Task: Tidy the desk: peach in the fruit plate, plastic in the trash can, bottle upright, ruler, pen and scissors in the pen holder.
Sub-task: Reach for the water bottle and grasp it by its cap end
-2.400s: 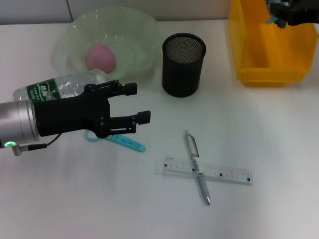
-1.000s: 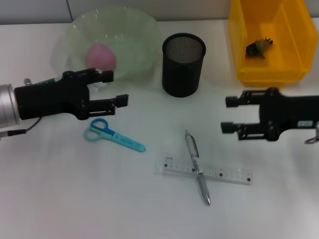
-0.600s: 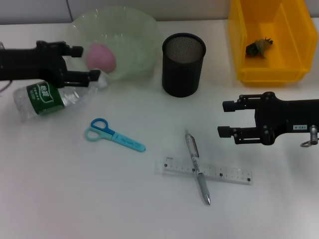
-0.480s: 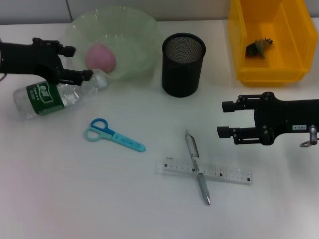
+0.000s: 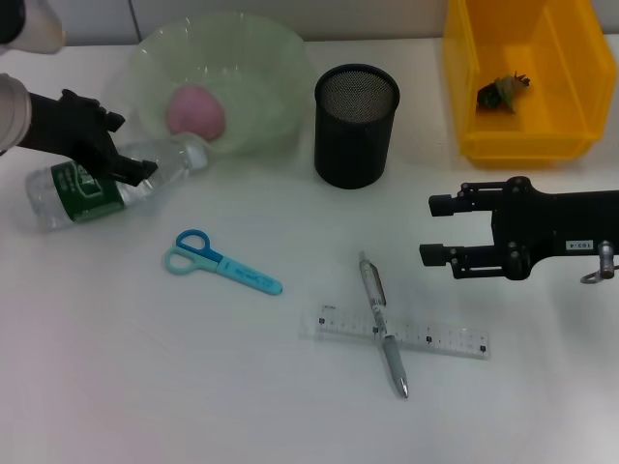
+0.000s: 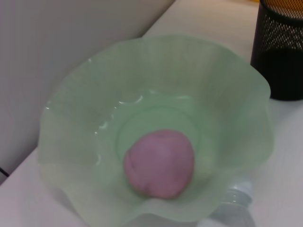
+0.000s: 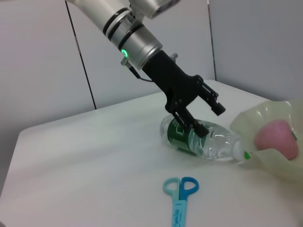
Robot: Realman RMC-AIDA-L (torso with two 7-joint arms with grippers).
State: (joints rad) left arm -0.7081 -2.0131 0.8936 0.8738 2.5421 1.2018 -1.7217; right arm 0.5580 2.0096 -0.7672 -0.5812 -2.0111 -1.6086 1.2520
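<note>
- The left pincer (image 5: 124, 147) is near the left edge of the white tabletop (image 5: 145, 387), down over one clear plastic bottle (image 5: 106, 181) that lies on its side. Its fingers are spread, one over the bottle body and one beyond its far side, which is clear in the right wrist view; I cannot tell if they touch it.
- The bottle has a green label, and its white cap end points to the fruit plate (image 5: 251, 58) and lies just beside the plate's rim.
- The fruit plate is one pale green translucent bowl with a wavy edge, near the far left corner. One pink round peach (image 5: 195, 108) lies in its middle.
- One black mesh pen holder (image 5: 356, 124), a round cylinder, stands upright just to the right of the plate, and nothing shows inside it.
- One yellow plastic trash can (image 5: 571, 106), a rectangular bin, is at the far right corner. One small dark crumpled piece of plastic (image 5: 501, 91) lies in it.
- The right pincer (image 5: 435, 230) is over the right part of the tabletop, its two fingers spread with nothing between them.
- One pair of scissors (image 5: 221, 263) with blue handles lies flat and closed, nearer the front than the bottle.
- One silver pen (image 5: 383, 323) lies across one clear flat ruler (image 5: 435, 336), and they form a cross near the front centre.
</note>
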